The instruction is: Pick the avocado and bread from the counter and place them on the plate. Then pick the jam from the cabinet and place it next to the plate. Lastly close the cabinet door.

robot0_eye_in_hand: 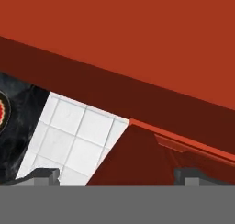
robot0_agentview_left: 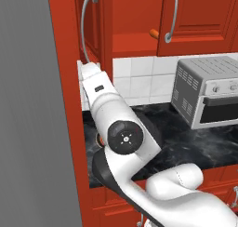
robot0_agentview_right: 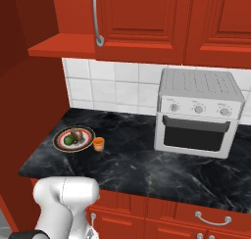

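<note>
Nearest the hand camera, the gripper (robot0_eye_in_hand: 117,175) is standing with its fingertips (robot0_eye_in_hand: 42,174) wide apart and nothing between them, facing the red cabinet (robot0_eye_in_hand: 137,35) above white wall tiles (robot0_eye_in_hand: 69,136). Left of the toaster oven (robot0_agentview_right: 198,113), the plate (robot0_agentview_right: 86,140) is sitting near the counter (robot0_agentview_right: 147,169) end, carrying the avocado (robot0_agentview_right: 68,140) and bread (robot0_agentview_right: 77,134). Just beside its rim, the jam (robot0_agentview_right: 99,144) is standing toward the oven, with bare marble stretching between them. Above, the cabinet door (robot0_agentview_left: 90,21) is hanging open.

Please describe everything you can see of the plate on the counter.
The plate is round, with a white centre, dark motif and red-orange rim. It lies flat at the left end of the black marble counter. On it rest the avocado and the bread. The orange jam jar stands just beside its right edge.
</note>
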